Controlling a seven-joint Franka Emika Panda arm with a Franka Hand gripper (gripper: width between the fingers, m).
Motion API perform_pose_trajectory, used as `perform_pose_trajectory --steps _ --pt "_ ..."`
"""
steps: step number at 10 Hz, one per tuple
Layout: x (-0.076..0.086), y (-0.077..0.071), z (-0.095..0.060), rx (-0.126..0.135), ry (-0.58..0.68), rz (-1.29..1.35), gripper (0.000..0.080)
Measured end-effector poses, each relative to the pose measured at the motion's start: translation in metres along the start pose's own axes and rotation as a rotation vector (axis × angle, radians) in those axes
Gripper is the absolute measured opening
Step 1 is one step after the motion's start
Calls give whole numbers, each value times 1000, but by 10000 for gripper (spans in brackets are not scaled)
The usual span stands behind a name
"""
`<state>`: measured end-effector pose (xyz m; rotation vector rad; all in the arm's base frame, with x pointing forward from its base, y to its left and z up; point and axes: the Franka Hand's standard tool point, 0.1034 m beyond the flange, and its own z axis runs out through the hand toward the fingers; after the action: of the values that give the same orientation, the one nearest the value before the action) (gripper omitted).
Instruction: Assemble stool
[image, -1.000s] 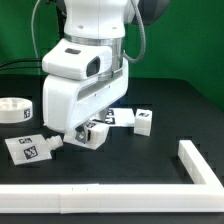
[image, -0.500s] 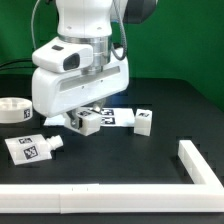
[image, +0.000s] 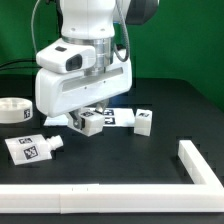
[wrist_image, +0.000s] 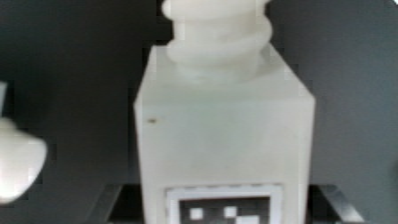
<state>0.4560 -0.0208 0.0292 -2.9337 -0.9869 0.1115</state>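
Note:
My gripper is shut on a white stool leg and holds it just above the black table. In the wrist view the leg fills the picture, with its screw end pointing away and its tag between the fingers. The round white seat lies at the exterior view's far left. A second leg lies on the table in front of the seat. A third leg lies to the exterior view's right of my gripper.
The marker board lies behind the held leg, partly hidden by it. A long white border rail runs along the front, with a short piece at the exterior view's right. A blurred white shape shows beside the held leg.
My gripper has sunk slightly and shifted away from the exterior camera, carrying the leg above the table. The other parts have not moved.

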Motion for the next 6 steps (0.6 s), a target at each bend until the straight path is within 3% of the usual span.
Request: perform_pose_trajectory --steps 2,5,6 --pt "-15 -7 16 44 -15 95 333" --pt "-13 -7 15 42 -13 90 333" --pt "-13 -7 15 43 -14 90 513"
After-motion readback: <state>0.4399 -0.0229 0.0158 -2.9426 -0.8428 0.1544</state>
